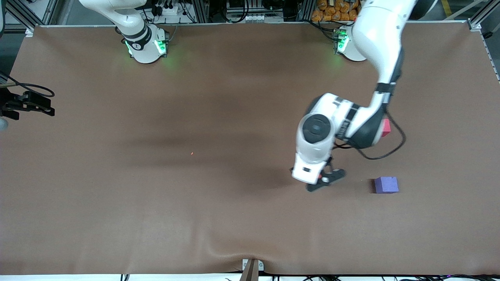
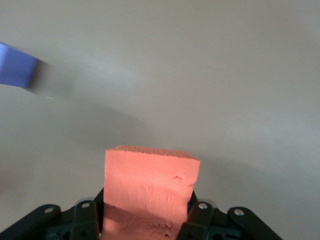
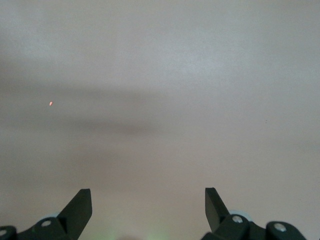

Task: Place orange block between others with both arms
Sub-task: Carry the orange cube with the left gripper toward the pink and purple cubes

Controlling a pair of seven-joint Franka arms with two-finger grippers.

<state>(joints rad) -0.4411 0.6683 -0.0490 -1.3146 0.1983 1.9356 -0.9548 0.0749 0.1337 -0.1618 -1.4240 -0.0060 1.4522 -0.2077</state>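
Observation:
The orange block (image 2: 150, 185) sits between the black fingers (image 2: 86, 216) of my left gripper (image 2: 145, 217), which is shut on it. In the front view that gripper (image 1: 322, 180) is raised above the table and only a sliver of orange shows under the wrist. The purple-blue cube (image 1: 386, 185) (image 2: 15, 65) lies on the table beside it, toward the left arm's end. The red-pink cube (image 1: 386, 128) lies farther from the front camera, mostly hidden by the left arm's elbow. My right gripper (image 3: 148, 210) hangs open over bare table, holding nothing; the front view shows that arm's base and the gripper.
A tiny orange crumb (image 1: 191, 153) (image 3: 51, 103) lies on the brown cloth near the middle. The black device with a cable (image 1: 28, 104) above the right arm's end of the table is my right gripper. The cloth puckers at the front edge (image 1: 252, 258).

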